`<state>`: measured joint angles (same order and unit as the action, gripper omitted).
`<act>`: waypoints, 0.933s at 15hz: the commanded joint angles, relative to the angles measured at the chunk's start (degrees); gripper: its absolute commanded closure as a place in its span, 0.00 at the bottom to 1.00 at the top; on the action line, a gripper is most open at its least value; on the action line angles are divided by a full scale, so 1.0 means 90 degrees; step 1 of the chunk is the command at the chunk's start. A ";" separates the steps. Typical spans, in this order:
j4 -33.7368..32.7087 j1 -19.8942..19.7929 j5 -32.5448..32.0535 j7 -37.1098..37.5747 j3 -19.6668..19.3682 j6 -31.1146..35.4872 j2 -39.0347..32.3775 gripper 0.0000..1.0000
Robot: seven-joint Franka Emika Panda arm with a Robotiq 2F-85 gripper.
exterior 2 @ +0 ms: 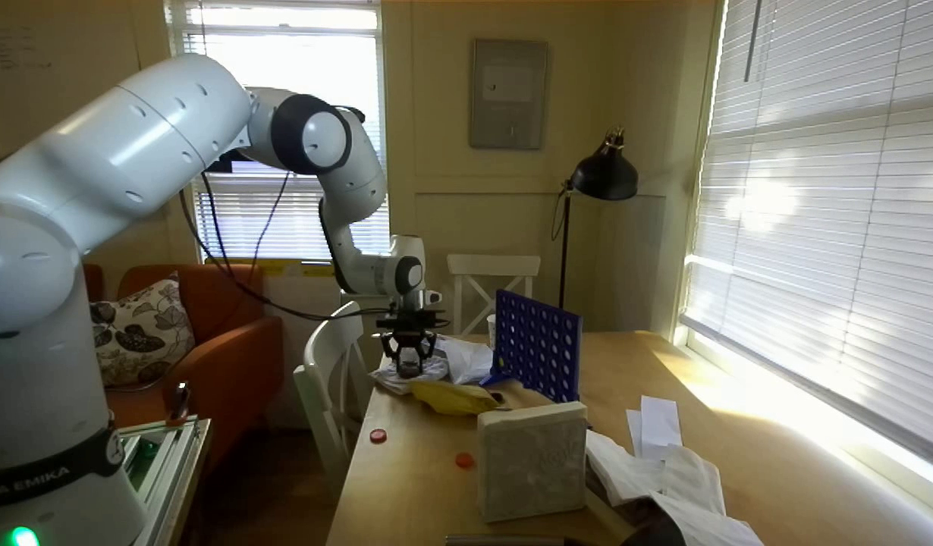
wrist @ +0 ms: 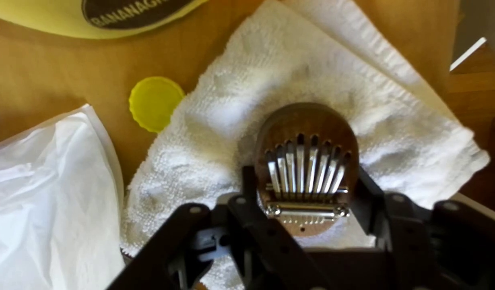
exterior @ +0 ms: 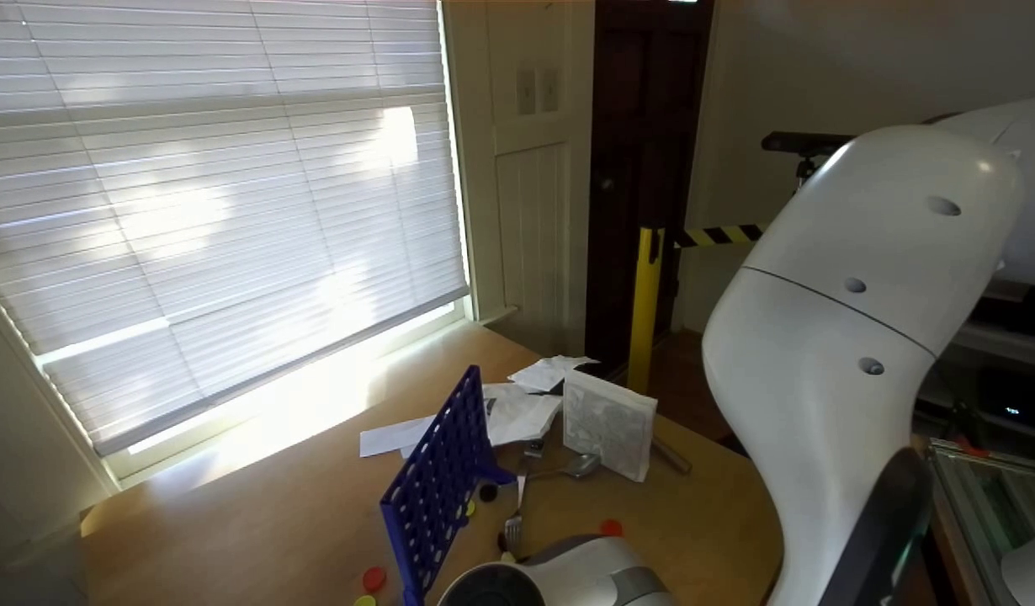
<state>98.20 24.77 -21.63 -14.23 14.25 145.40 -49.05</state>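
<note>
Two black fingers (wrist: 370,201) look closed on the rounded brown wooden thumb piano (wrist: 306,173) over a white terry towel (wrist: 207,161), grasp seemingly on, next move demanding steadiness!

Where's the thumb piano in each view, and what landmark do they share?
Wrist view: thumb piano just right of centre.
In an exterior view: small, between the fingertips of the gripper, below and left of centre.
In an exterior view: not visible; blue rack left of centre.
Shared landmark: the wooden table, in all three.
</note>
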 commanded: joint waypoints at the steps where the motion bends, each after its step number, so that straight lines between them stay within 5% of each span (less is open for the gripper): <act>1: -0.0051 -0.0003 0.0166 -0.0088 0.0050 -0.0167 0.0019 0.68; 9: 0.0131 0.0086 0.0202 0.0014 0.0135 -0.1028 0.0700 0.68; 14: 0.1189 0.0216 0.0073 0.1578 -0.0281 -0.1227 0.1859 0.68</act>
<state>100.77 25.76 -21.45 -7.89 14.09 134.24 -40.21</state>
